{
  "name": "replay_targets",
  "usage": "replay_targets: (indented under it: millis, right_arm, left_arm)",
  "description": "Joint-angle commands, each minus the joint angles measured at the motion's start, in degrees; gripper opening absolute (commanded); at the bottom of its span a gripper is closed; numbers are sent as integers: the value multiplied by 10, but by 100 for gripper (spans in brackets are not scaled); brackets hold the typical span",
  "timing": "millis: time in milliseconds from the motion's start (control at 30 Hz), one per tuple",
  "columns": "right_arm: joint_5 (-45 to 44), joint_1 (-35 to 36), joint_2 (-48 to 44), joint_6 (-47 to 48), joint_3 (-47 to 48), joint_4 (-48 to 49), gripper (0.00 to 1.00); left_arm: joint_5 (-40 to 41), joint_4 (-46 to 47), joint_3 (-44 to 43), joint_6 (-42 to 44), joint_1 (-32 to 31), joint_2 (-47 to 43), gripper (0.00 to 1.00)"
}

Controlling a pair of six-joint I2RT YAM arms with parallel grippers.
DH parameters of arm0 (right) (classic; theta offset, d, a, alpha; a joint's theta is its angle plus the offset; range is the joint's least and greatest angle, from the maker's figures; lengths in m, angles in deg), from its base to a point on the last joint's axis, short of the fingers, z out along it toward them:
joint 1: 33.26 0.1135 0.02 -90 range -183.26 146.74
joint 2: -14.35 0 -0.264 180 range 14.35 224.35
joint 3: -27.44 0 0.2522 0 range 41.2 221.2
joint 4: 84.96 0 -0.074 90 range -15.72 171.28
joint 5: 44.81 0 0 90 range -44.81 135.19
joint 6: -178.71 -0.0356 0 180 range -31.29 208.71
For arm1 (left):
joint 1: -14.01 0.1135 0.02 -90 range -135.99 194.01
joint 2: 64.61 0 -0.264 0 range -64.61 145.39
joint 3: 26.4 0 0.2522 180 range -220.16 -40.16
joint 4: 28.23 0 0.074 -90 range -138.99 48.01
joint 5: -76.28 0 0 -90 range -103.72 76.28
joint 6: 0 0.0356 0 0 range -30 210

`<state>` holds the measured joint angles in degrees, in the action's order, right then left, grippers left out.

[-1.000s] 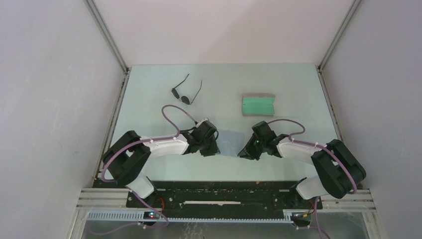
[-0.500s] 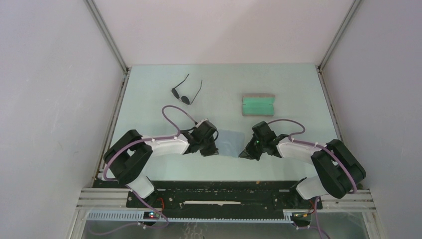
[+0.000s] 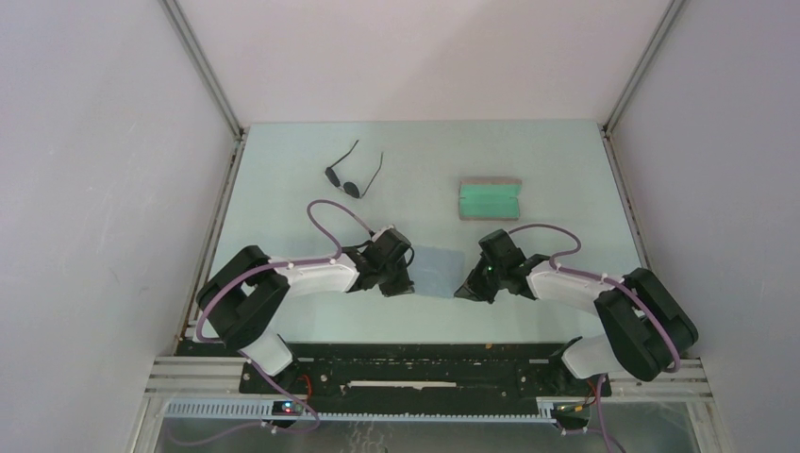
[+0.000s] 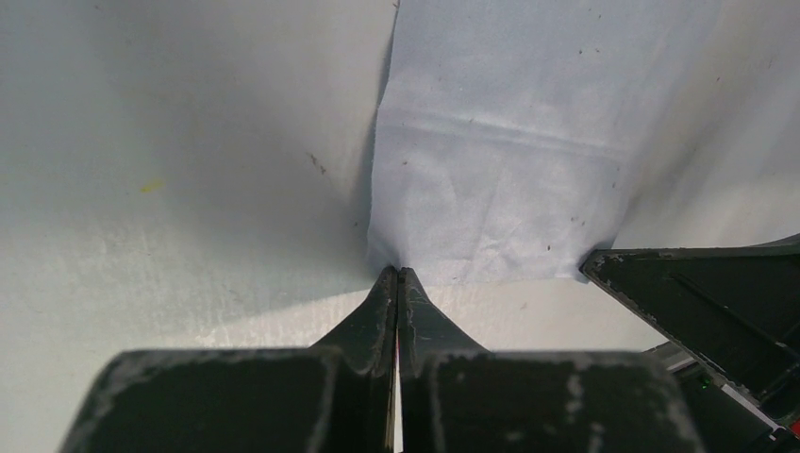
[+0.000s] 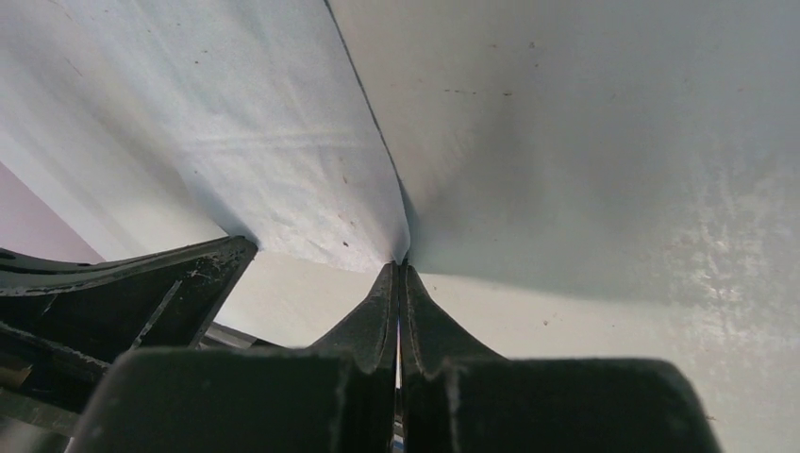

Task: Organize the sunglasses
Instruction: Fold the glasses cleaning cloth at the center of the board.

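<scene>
The sunglasses [image 3: 351, 176], thin black wire frame with dark oval lenses, lie on the table at the far left with their arms unfolded, away from both grippers. The grey case with green lining [image 3: 490, 199] lies open at the far right. The light blue cloth [image 3: 435, 271] lies between the two arms. My left gripper [image 3: 401, 286] is shut on the cloth's near left corner [image 4: 401, 255]. My right gripper [image 3: 465, 290] is shut on its near right corner [image 5: 391, 247]. Each wrist view shows the other gripper's finger at the cloth's opposite corner.
The table is bounded by white walls with metal posts at the back corners. The arm bases and a metal rail [image 3: 425, 373] run along the near edge.
Both arms have barely moved; the right gripper and elbow shifted slightly right. Both grippers have just shut on the cloth corners.
</scene>
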<state>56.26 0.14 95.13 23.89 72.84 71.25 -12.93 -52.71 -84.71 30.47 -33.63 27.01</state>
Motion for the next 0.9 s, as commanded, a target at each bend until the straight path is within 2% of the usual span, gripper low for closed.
replay_targets:
  millis: [0,167,333,600,867]
  right_arm:
    - [-16,-3,-28,14,-2,-12,6]
    - [-8,-3,-34,19,-2,-15,24]
    - [-9,-5,-41,25,-2,-38,30]
    - [-7,-7,-27,29,-9,-35,31]
    - [8,-1,-3,25,-9,-9,27]
  left_arm:
    - [6,-28,-14,9,2,-11,0]
    - [0,-32,-24,12,2,-9,0]
    - [-4,-34,-21,11,1,-17,0]
    - [-16,-40,-13,3,0,-20,0]
    - [-19,-32,-16,2,-5,-17,0]
